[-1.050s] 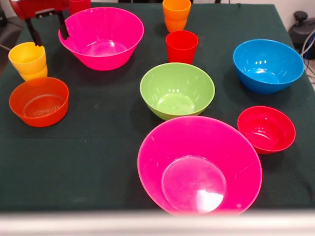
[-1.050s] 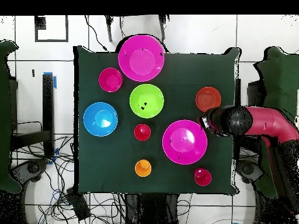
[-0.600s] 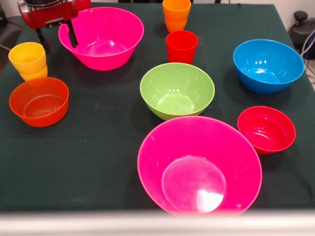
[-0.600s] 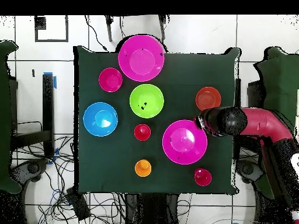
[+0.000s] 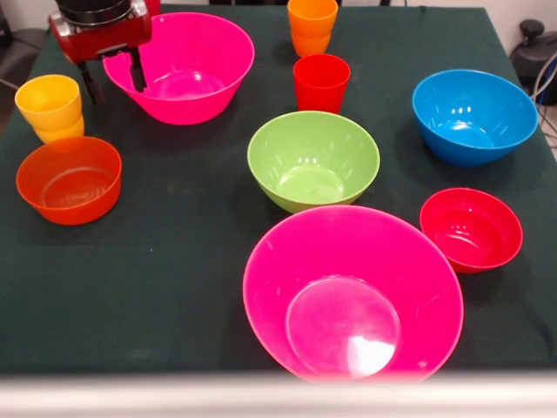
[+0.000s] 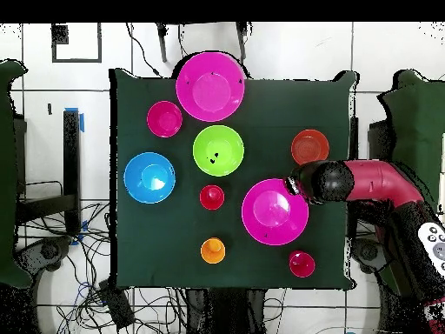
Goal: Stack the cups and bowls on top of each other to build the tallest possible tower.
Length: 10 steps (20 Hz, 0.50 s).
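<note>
Nothing is being gripped by the spread-open pincer (image 5: 111,76), which is being held at the rim of the far pink bowl (image 5: 187,70), just beside the yellow cup (image 5: 50,106), presumably for a grasp.

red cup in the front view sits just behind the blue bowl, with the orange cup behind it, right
Not quite. In the front view the red cup sits just behind the lime-green bowl, not the blue bowl, which stands apart toward the right edge of the picture. The rest holds: the orange cup is right behind the red cup.
</note>
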{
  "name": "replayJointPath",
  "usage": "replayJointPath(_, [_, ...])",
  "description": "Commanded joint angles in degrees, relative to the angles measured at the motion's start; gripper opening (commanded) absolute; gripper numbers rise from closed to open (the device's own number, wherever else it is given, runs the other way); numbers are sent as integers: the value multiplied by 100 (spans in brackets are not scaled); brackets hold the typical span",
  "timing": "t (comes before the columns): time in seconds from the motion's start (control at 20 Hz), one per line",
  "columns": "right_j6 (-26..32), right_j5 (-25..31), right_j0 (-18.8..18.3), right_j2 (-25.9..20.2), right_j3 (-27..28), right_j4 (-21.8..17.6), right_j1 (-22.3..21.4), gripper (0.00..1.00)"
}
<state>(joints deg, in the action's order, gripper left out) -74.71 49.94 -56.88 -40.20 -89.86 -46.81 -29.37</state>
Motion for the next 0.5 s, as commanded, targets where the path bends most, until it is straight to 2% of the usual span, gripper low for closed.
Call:
replayJointPath(0.05, [734, -311, 200, 151, 119, -430, -134, 100])
replayJointPath(0.25, [931, 20, 134, 21, -4, -175, -481, 100])
replayJointPath(0.5, [1234, 359, 64, -80, 186, 46, -560, 100])
